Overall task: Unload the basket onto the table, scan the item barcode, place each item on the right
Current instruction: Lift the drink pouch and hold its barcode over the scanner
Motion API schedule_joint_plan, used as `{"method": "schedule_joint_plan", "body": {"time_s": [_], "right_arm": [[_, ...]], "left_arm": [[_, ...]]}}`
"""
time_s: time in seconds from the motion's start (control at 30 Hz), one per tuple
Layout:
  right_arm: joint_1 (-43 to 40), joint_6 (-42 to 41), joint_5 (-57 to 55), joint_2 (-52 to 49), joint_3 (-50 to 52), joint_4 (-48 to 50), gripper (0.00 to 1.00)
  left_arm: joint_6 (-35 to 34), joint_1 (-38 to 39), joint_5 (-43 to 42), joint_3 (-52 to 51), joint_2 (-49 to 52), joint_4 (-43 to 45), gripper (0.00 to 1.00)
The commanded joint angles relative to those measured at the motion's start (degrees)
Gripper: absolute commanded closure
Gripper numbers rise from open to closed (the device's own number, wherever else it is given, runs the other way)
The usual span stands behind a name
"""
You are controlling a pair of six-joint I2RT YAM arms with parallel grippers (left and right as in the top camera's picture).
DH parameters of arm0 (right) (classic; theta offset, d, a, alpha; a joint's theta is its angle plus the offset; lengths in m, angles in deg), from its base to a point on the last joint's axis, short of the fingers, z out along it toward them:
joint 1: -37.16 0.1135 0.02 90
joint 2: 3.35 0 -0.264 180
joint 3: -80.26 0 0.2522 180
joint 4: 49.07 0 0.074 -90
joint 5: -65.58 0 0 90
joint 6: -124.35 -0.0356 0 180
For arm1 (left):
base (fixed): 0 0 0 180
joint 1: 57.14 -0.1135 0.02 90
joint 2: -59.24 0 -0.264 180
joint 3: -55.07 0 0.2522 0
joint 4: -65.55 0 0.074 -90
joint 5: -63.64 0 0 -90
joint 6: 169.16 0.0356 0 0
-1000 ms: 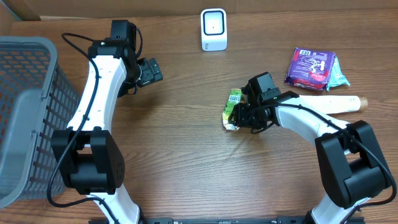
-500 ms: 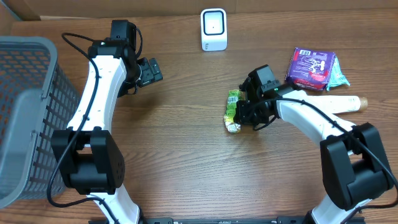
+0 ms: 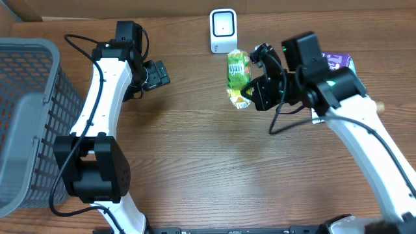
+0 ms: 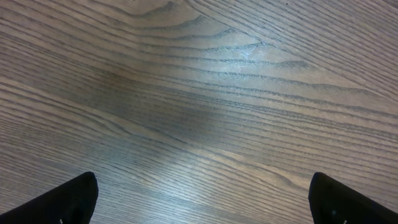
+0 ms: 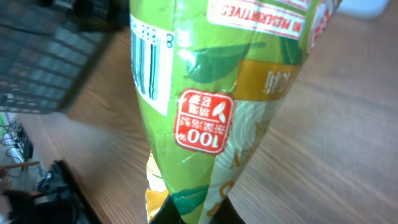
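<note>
Green snack packet [image 3: 238, 77] is up off the worktop [image 3: 195, 162], near the white scanner [image 3: 223, 30], pinched at its tail by the right fingers [image 3: 253, 97]. Left fingers [image 4: 65, 199] are spread wide and empty.

Risk: thin pinch on crinkly foil, so the packet may swing or slip. Barcode [image 5: 148, 65] sits on one side (possibly turned away from the scanner).

Hard to make out: grip point cut off in the right wrist view, barcode partly out of frame.

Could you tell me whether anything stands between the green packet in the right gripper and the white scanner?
Nothing visible does. The right gripper is shut on the green packet, close to the white scanner; the overhead view shows only bare table between them.
</note>
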Motion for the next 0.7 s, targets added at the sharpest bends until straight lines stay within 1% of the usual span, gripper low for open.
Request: {"method": "schedule_joint_plan", "body": {"time_s": [0.0, 0.27, 0.47, 0.5, 0.57, 0.63, 0.67], "right_arm": [[0.1, 2.6, 5.1, 4.6, -2.3, 0.5, 0.96], [0.1, 2.3, 10.4, 6.9, -2.3, 1.1, 0.96], [0.1, -7.9, 8.5, 6.8, -3.3, 6.7, 0.97], [0.1, -9.7, 5.7, 6.4, -5.2, 6.9, 0.97], [0.1, -10.1, 3.8, 5.2, -8.6, 6.0, 0.97], [0.1, -11.2, 4.0, 3.4, -13.1, 4.9, 0.97], [0.1, -12.1, 6.1, 1.0, -17.9, 4.3, 0.97]], "left_arm": [[-0.6, -0.1, 0.8, 0.3, -0.7, 0.0, 0.01], [-0.6, -0.1, 0.8, 0.3, -0.7, 0.0, 0.00], [-0.6, -0.1, 0.8, 0.3, -0.7, 0.0, 0.00], [-0.6, -0.1, 0.8, 0.3, -0.7, 0.0, 0.00], [-0.6, -0.1, 0.8, 0.3, -0.7, 0.0, 0.00], [-0.6, -0.1, 0.8, 0.3, -0.7, 0.0, 0.01], [-0.6, -0.1, 0.8, 0.3, -0.7, 0.0, 0.00]]}}
